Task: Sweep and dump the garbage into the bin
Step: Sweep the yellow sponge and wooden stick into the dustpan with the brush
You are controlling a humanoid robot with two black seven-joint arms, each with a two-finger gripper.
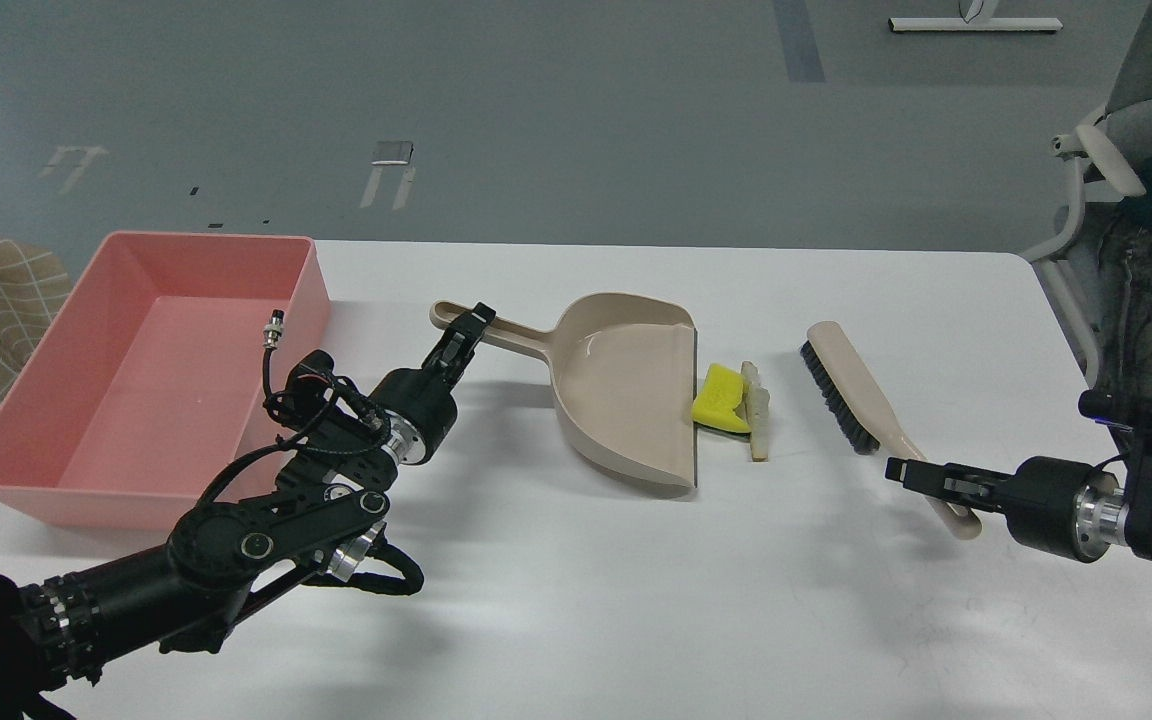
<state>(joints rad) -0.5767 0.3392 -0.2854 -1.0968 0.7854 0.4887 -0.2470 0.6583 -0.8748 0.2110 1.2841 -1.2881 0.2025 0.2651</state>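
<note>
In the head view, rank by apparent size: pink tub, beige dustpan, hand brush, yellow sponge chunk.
1. Pink plastic rectangular tub
2. Beige long-handled dustpan
3. Beige black-bristled hand brush
4. Bright yellow sponge-like chunk

All sit at similar depth, so the order seems reliable.

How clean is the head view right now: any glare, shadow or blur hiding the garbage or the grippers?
Head view: sharp, evenly lit. Soft shadows lie on the table beneath both arms; a faint sheen sits inside the dustpan. The garbage is clear and unshadowed. The left gripper and right gripper are dark, so finger detail is poor.
</note>
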